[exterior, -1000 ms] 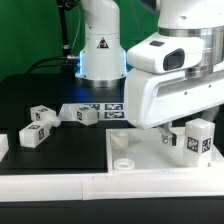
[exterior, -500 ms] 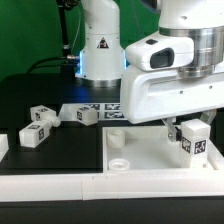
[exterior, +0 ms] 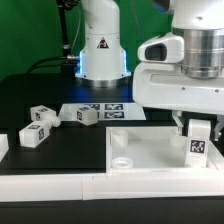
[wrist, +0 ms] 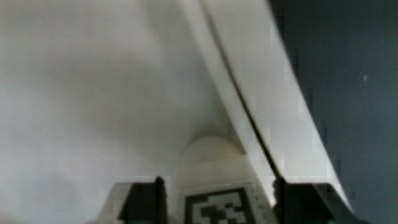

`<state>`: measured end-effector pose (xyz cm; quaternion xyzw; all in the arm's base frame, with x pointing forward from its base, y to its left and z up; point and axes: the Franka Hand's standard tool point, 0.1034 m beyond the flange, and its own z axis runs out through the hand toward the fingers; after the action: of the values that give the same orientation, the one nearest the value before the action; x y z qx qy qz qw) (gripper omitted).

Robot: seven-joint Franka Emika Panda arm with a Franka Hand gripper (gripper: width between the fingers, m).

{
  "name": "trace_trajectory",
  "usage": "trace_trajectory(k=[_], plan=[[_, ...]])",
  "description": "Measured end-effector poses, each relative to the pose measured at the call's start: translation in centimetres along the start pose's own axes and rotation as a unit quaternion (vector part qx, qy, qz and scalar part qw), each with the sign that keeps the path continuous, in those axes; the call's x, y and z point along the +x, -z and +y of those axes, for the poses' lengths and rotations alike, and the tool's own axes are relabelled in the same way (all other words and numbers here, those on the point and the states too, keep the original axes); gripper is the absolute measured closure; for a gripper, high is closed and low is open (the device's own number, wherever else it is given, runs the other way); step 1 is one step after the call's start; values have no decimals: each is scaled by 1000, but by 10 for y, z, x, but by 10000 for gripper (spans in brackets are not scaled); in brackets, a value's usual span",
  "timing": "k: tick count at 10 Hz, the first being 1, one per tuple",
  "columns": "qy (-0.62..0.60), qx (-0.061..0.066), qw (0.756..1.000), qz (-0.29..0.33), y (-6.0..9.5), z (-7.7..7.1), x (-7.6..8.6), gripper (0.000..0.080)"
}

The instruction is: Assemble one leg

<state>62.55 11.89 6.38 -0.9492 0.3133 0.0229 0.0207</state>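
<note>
In the exterior view, the gripper (exterior: pixel 197 126) hangs low at the right side of the scene, over the large white panel (exterior: pixel 150 152) that lies flat on the black table (exterior: pixel 60 150). Between its fingers stands the leg (exterior: pixel 198 141), a small white oblong block set upright, with a black-and-white square tag on the face turned to the camera. The jaws are closing around the leg at its upper part; whether its lower end touches the panel cannot be told. The panel shows a round socket (exterior: pixel 122 161) at its near left corner and another (exterior: pixel 118 138) at its far left corner. On the table to the left lie three more legs alike: one (exterior: pixel 43 115) far, one (exterior: pixel 35 135) nearer, and one (exterior: pixel 84 115) just beside the marker board (exterior: pixel 105 107).

In the wrist view, the leg's tagged top (wrist: pixel 221 205) sits between two dark fingers (wrist: pixel 143 199), with the white panel (wrist: pixel 89 100) blurred beneath and the dark table (wrist: pixel 347 80) beyond its edge.
</note>
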Motion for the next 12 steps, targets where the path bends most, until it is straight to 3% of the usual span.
trace_trajectory(k=[1, 2, 3, 4, 5, 6, 9, 10, 11, 12], plan=[[-83, 12, 996, -2, 0, -3, 0, 507], [-154, 38, 987, -3, 1, -7, 4, 513], [-176, 40, 984, -5, 1, -6, 4, 522], [-174, 35, 984, -3, 0, -4, 4, 522], [-124, 21, 992, 1, 0, -1, 4, 530], [-178, 27, 984, -5, 0, -3, 2, 544], [-176, 27, 984, -5, 0, -3, 2, 536], [-175, 28, 984, -5, 1, -3, 2, 330], [-162, 32, 986, -5, 13, -5, 4, 330], [-149, 40, 988, -5, 35, -4, 6, 193]])
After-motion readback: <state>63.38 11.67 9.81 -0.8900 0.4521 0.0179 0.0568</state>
